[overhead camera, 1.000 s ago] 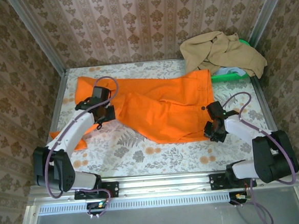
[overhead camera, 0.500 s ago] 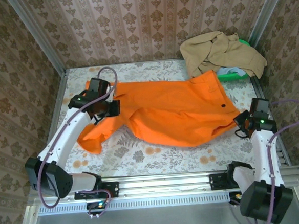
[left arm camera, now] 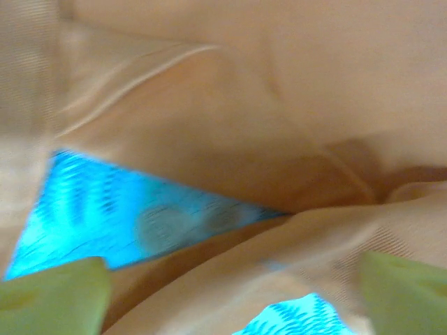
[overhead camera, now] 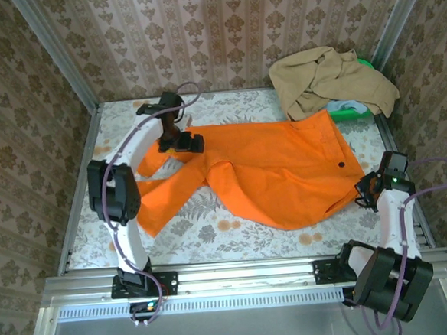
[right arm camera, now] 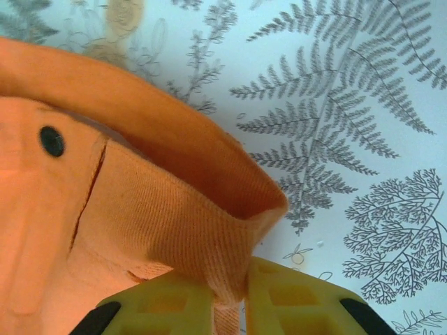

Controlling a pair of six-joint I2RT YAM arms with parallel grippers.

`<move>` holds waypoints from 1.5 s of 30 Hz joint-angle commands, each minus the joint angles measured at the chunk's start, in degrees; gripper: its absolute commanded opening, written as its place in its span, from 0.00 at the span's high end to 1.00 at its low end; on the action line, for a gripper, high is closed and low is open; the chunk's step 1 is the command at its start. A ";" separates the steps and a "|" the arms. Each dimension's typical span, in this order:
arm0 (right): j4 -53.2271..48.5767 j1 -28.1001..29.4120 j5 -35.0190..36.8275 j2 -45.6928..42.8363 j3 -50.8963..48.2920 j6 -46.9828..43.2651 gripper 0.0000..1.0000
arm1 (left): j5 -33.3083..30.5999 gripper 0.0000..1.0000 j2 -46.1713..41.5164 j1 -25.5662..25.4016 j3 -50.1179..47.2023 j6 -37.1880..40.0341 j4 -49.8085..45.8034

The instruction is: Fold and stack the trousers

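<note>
Crumpled tan garment [overhead camera: 331,79] at far right corner, green object [overhead camera: 344,114] beneath it, fern-print tablecloth [overhead camera: 236,232], damask-patterned wallpaper walls [overhead camera: 214,30]

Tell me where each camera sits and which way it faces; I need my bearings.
Top external: fixed above and behind the arm bases, looking down at the table; both arms show, left gripper and right gripper at the orange trousers.
Left wrist: on the left arm, close over blurred fabric; its open fingers show at the bottom corners.
Right wrist: on the right arm, looking down at the waistband's button; its pads pinch the fabric edge.
Shared: top external and right wrist both show that button and the fern-print table.
</note>
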 commanded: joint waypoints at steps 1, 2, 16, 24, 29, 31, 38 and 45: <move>-0.49 2.02 -3.16 -3.26 1.07 -2.21 0.79 | -11.83 0.00 -16.30 -0.16 -7.32 -6.10 -3.00; -0.77 3.06 -3.50 -3.53 1.34 -2.40 0.79 | -13.92 0.02 -20.52 -0.15 -11.79 -9.52 -3.71; 4.63 12.34 -8.61 -2.05 0.58 -2.02 0.78 | -16.32 0.29 -41.09 -4.45 -55.40 -40.05 1.38; 3.80 12.34 -9.72 -2.46 0.91 -2.94 0.79 | -12.83 0.38 -33.86 -3.60 -64.38 -42.85 17.77; 3.26 12.30 -8.95 -2.88 1.02 -3.03 0.81 | -11.01 0.78 -32.64 -5.13 -67.39 -44.67 20.16; 3.08 12.29 -8.69 -3.18 1.10 -3.01 0.81 | -12.11 0.97 -34.44 -5.09 -66.96 -44.42 18.26; 2.24 12.36 -7.43 -3.30 2.06 -3.59 0.83 | -8.93 1.00 -48.53 -8.42 -50.59 -41.50 5.84; 2.89 12.42 -6.74 -2.73 2.51 -3.53 0.85 | -0.38 1.00 -42.90 -6.36 -23.09 -36.32 2.77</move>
